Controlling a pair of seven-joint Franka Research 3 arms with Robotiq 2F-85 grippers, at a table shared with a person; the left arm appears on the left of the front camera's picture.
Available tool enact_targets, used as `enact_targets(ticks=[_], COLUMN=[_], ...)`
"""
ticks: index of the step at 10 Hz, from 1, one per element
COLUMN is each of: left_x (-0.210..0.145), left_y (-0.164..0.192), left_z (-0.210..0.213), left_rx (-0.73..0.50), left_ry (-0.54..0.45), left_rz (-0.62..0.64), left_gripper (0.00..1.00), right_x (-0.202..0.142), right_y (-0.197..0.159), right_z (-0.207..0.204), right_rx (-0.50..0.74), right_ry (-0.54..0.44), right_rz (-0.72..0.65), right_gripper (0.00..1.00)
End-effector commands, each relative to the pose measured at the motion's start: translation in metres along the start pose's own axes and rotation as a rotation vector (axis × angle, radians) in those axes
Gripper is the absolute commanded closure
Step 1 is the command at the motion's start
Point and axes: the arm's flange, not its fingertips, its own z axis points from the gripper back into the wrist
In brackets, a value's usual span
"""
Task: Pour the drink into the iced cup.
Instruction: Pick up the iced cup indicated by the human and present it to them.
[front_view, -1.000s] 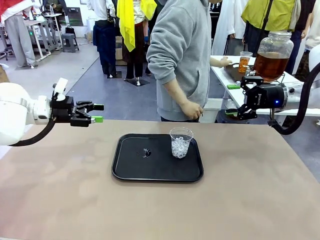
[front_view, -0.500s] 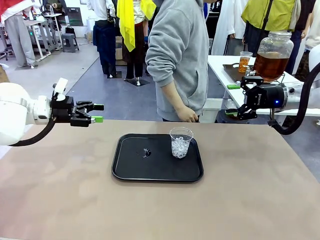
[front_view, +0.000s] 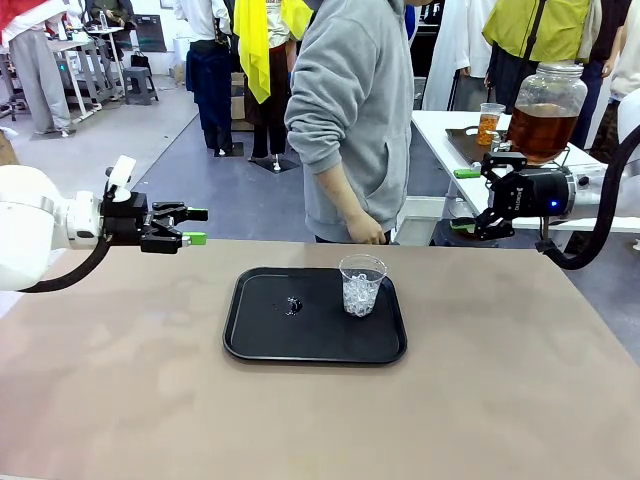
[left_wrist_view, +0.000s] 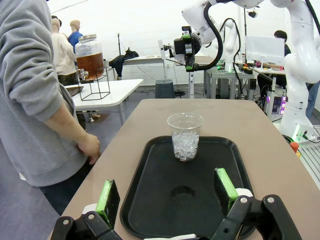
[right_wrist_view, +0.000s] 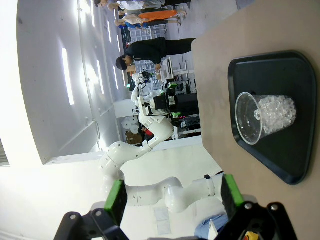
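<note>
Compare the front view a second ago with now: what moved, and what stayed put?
The person turned away from the side table, drawing back the arm that reached toward it, and shifted slightly toward picture left. Nothing was gripped or released. The left gripper and right gripper, both open, the iced cup and the black tray stayed put.

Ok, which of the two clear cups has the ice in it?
The clear plastic cup standing on the black rectangular tray holds only ice; the other cup, on the far white table, holds amber liquid.
</note>
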Motion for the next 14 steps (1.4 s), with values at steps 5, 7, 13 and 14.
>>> enact_targets(ticks=[5,7,13,14], left_x=[0.002,0.002,0.002,0.002], left_y=[0.0007,0.0007,0.0007,0.0007], left_z=[-0.0003,-0.0003,-0.0003,-0.0003], left_rx=[-0.004,-0.004,-0.004,-0.004], left_ry=[-0.003,-0.003,-0.003,-0.003], left_rz=[0.003,0.003,0.003,0.003], left_gripper=[0.0,0.0,0.0,0.0], right_x=[0.0002,0.0002,0.0002,0.0002], right_y=[0.0017,0.0017,0.0017,0.0017], right_z=[-0.0001,-0.0001,-0.0001,-0.0001], right_rx=[-0.002,-0.002,-0.002,-0.002], right_ry=[-0.006,-0.006,-0.006,-0.006], right_rz=[0.001,0.001,0.001,0.001], right_gripper=[0.0,0.0,0.0,0.0])
